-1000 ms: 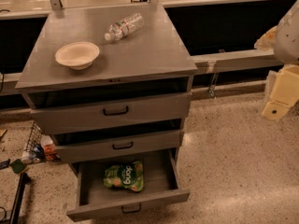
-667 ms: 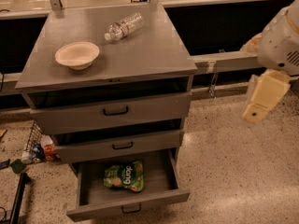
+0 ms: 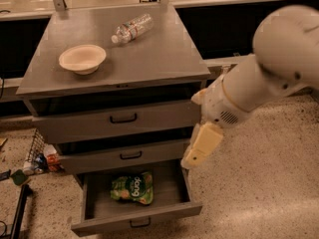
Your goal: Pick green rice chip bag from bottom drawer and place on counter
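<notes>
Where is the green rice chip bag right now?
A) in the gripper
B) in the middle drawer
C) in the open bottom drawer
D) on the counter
C: the green rice chip bag lies in the open bottom drawer, while the gripper hangs up and to its right, apart from it.

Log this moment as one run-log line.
green rice chip bag: lying in open bottom drawer | pincer: above drawer's right edge, apart from bag | counter: no bag yet
</notes>
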`<action>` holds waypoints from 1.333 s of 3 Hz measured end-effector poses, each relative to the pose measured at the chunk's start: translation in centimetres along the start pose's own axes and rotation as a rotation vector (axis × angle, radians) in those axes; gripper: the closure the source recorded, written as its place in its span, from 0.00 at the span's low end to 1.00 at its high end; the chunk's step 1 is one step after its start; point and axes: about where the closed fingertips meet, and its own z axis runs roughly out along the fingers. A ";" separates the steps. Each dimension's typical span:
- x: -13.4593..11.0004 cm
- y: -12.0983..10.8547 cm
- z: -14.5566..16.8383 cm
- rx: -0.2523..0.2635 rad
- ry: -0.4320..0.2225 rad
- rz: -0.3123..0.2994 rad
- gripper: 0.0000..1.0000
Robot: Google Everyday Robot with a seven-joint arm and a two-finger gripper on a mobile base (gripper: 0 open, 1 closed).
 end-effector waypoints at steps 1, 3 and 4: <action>-0.3 1.7 10.1 -0.036 -0.070 -0.073 0.00; 1.5 2.0 15.4 -0.062 -0.112 -0.043 0.00; 4.3 2.0 23.7 -0.093 -0.185 -0.007 0.00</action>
